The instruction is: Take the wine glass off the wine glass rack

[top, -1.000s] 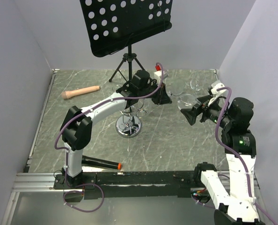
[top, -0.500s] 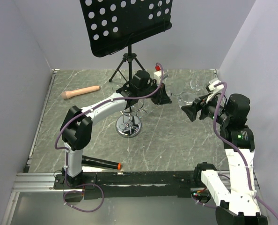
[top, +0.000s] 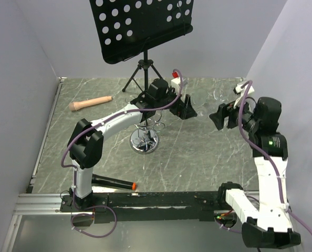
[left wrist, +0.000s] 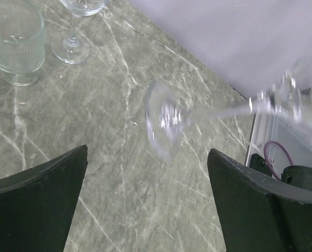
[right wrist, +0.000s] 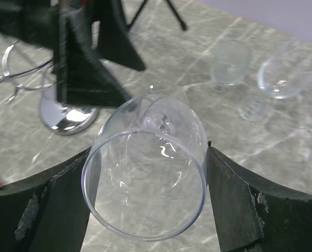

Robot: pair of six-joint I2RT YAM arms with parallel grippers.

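Note:
The wine glass [right wrist: 145,178] lies on its side in the air, its bowl clamped between the black fingers of my right gripper [right wrist: 148,152], rim towards the camera. In the left wrist view its blurred foot [left wrist: 165,121] and stem float free between the wide-open fingers of my left gripper [left wrist: 148,152], touching neither. From above, the left gripper [top: 186,107] hovers right of the wine glass rack [top: 144,140]. The rack is a chrome wire stand on a round shiny base [right wrist: 66,118]. My right gripper [top: 224,115] is further right, apart from it.
A black music stand [top: 140,26] on a tripod stands behind the rack. A glass tumbler [right wrist: 229,63] and another wine glass [right wrist: 284,79] stand upright at the back right. A pale wooden handle [top: 90,103] lies back left, a black marker [top: 114,182] near front left.
My left gripper has opened and let go of the glass's foot end. The right gripper has closed on the bowl and carried the glass right, away from the rack.

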